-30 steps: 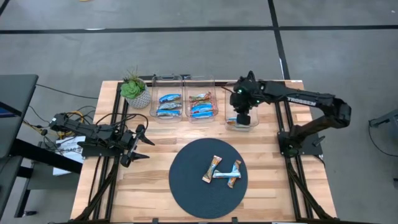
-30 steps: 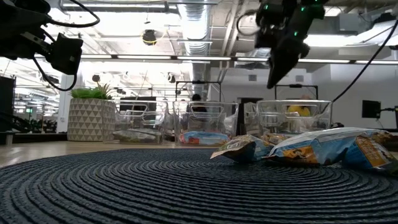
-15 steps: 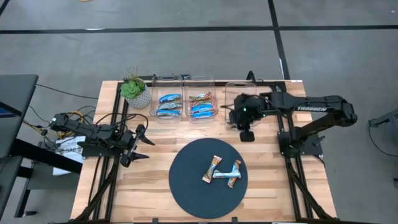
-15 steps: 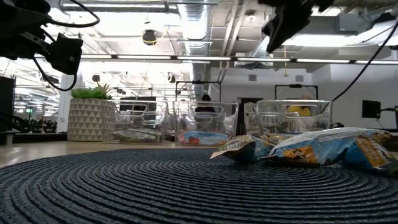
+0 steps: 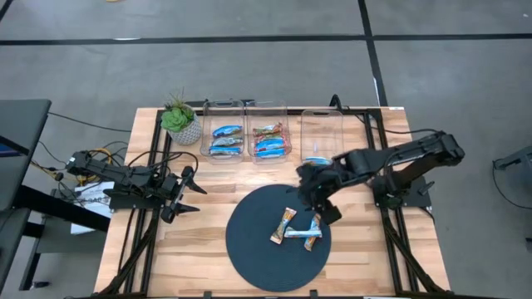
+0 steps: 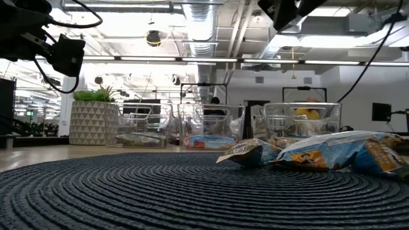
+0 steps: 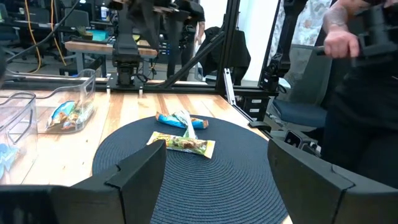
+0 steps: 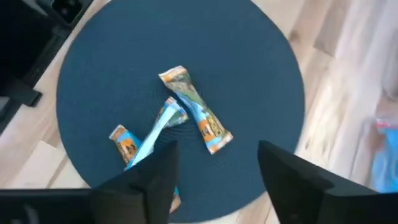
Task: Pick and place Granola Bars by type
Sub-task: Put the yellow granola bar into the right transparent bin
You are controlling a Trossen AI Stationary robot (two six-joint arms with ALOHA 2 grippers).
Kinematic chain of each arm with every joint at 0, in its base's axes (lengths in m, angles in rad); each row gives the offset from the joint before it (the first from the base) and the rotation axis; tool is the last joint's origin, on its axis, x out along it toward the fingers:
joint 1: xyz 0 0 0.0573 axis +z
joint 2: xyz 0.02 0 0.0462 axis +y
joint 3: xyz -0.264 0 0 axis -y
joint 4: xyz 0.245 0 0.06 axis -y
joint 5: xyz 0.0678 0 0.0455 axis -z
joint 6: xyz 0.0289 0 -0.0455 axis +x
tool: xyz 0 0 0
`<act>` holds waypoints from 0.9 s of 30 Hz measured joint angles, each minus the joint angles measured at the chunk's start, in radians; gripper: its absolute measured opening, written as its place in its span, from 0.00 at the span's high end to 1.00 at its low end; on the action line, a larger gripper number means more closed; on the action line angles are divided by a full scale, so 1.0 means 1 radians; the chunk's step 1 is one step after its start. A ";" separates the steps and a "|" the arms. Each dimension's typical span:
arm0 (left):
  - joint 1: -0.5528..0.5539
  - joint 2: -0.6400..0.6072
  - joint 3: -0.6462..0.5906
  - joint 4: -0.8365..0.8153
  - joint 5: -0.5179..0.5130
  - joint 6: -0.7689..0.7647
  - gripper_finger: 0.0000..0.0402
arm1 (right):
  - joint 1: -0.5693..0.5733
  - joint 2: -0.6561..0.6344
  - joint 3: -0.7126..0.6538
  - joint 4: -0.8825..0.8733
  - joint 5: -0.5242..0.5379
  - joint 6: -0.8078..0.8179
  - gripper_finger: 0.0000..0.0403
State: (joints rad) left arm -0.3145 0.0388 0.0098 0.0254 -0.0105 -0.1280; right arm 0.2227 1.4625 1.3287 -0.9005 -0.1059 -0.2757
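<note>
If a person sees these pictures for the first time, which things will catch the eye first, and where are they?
First comes the dark round mat at the front middle of the table, with three Granola Bars piled on its right part. The right gripper hangs open over the mat's right rear edge, above the bars. Behind the mat stand three clear bins with sorted bars, a potted plant at their left end, and the left gripper waits open at the left side.

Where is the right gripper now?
In the high view, the right gripper hovers over the dark round woven mat's right rim, above the foil-wrapped granola bars.
</note>
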 joint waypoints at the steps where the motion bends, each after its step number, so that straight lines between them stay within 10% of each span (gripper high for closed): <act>1: 0.000 0.000 0.000 0.000 0.000 0.000 0.32 | 0.008 0.017 0.009 0.005 0.000 -0.015 0.46; 27: 0.000 0.000 0.000 0.000 0.000 0.000 0.32 | 0.046 0.421 0.077 0.143 -0.001 -0.387 0.51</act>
State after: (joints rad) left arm -0.3145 0.0389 0.0098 0.0252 -0.0105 -0.1278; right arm 0.2686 1.8836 1.4059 -0.7580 -0.1070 -0.6628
